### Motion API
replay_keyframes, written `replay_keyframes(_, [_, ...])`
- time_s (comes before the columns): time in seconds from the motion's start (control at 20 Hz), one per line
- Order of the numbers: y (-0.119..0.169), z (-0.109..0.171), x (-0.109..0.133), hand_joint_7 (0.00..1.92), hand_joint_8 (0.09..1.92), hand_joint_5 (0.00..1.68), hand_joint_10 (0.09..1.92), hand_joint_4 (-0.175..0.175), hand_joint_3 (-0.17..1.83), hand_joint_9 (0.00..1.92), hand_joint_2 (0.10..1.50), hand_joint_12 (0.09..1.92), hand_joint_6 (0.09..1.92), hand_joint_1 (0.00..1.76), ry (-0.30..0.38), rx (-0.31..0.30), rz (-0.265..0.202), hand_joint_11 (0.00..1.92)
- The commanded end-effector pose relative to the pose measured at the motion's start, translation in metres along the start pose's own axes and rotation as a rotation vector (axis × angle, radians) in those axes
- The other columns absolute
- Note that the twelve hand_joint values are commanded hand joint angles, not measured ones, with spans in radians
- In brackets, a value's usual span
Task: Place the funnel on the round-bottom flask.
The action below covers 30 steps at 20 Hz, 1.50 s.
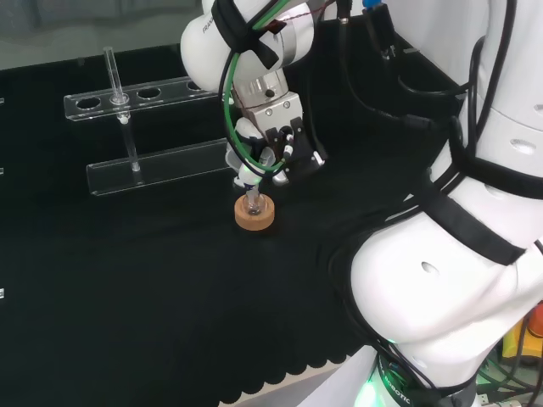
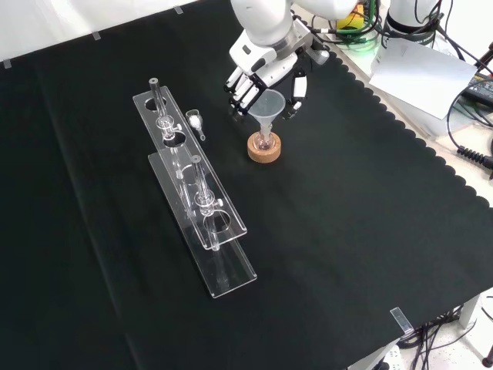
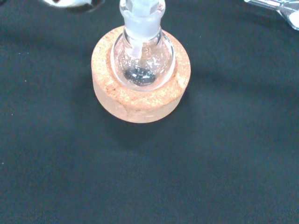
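Note:
A clear funnel (image 2: 267, 104) stands upright with its stem down in the neck of a small round-bottom flask (image 2: 265, 141). The flask sits in a cork ring (image 2: 264, 151) on the black cloth. The hand (image 2: 262, 73) comes in from above, its fingers (image 2: 240, 91) on one side of the funnel's cone and the thumb on the other, pinching its rim. In the head view the hand (image 1: 280, 144) hangs just over the cork ring (image 1: 254, 214). The wrist view shows the flask (image 3: 142, 58) in its cork ring (image 3: 140, 100).
A long clear test-tube rack (image 2: 192, 189) with a few glass tubes lies left of the flask in the front view, and a small white-tipped glass piece (image 2: 196, 120) lies beside it. In the head view the rack (image 1: 144, 165) stands beyond the flask.

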State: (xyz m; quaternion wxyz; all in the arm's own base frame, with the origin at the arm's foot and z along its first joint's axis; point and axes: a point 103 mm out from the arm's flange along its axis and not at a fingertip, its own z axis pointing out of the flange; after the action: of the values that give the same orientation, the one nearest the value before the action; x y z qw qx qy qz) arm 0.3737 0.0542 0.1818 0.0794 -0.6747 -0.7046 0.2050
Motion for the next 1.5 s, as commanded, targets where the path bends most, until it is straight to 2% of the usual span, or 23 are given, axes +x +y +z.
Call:
replay_keyframes(0.05, [-0.001,0.000,-0.003,0.23,0.73,0.41,0.66,-0.069,0.63,0.59,0.70,1.38,0.31,0.75,-0.006,-0.001,0.007,0.30])
replay_keyframes(0.3, [-0.003,0.001,-0.006,0.20,0.72,0.41,0.65,-0.067,0.63,0.57,0.69,1.38,0.29,0.75,0.000,0.003,0.008,0.27])
replay_keyframes(0.45, [-0.002,0.002,-0.006,0.07,0.71,0.34,0.67,-0.065,0.62,0.45,0.67,1.44,0.21,0.74,0.005,0.032,-0.001,0.13])
replay_keyframes(0.55, [-0.003,0.003,-0.006,0.02,0.61,0.29,0.70,-0.063,0.61,0.34,0.65,1.47,0.13,0.72,0.012,0.031,-0.012,0.05])
replay_keyframes(0.75, [-0.003,0.002,-0.006,0.00,0.20,0.16,0.71,-0.055,0.54,0.13,0.64,1.42,0.09,0.65,0.010,0.023,-0.019,0.00])
replay_keyframes(0.9, [-0.006,0.000,-0.007,0.00,0.09,0.11,0.71,-0.048,0.49,0.03,0.64,1.36,0.09,0.62,0.012,-0.012,-0.026,0.00])
replay_keyframes(1.15, [-0.017,-0.010,-0.012,0.00,0.09,0.09,0.70,-0.045,0.40,0.00,0.66,1.33,0.09,0.55,0.026,-0.121,-0.036,0.00])
replay_keyframes(1.5, [-0.033,-0.029,-0.030,0.06,0.09,0.12,0.77,-0.052,0.29,0.04,0.68,1.43,0.09,0.47,0.047,-0.166,-0.022,0.00])
